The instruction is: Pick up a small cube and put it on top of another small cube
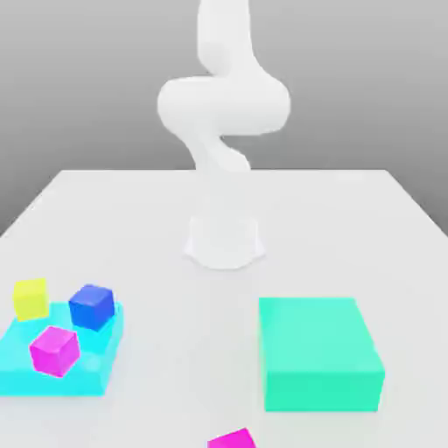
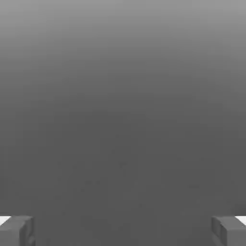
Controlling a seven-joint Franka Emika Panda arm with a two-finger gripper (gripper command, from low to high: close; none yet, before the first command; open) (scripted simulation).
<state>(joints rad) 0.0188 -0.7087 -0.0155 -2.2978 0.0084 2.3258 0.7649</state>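
The hot-pink small cube (image 1: 232, 439) lies on the white table at the near edge of the exterior view, partly cut off by the frame. The yellow small cube (image 1: 31, 298) stands at the exterior view's left, by the far corner of a flat cyan slab (image 1: 22, 372); I cannot tell whether it rests on the slab or just behind it. In the hand view my gripper (image 2: 123, 231) is open, its two grey fingertips (image 2: 17, 231) far apart with nothing between them, facing plain grey background. The white arm (image 1: 223, 105) rises from its base (image 1: 224, 241) and leaves the frame upward.
A blue cube (image 1: 92, 305) and a purplish-magenta cube (image 1: 54, 350) sit on the cyan slab. A large teal-green block (image 1: 319, 353) stands at the exterior view's right, near the front. The white table (image 1: 175, 210) stretches back to the arm's base.
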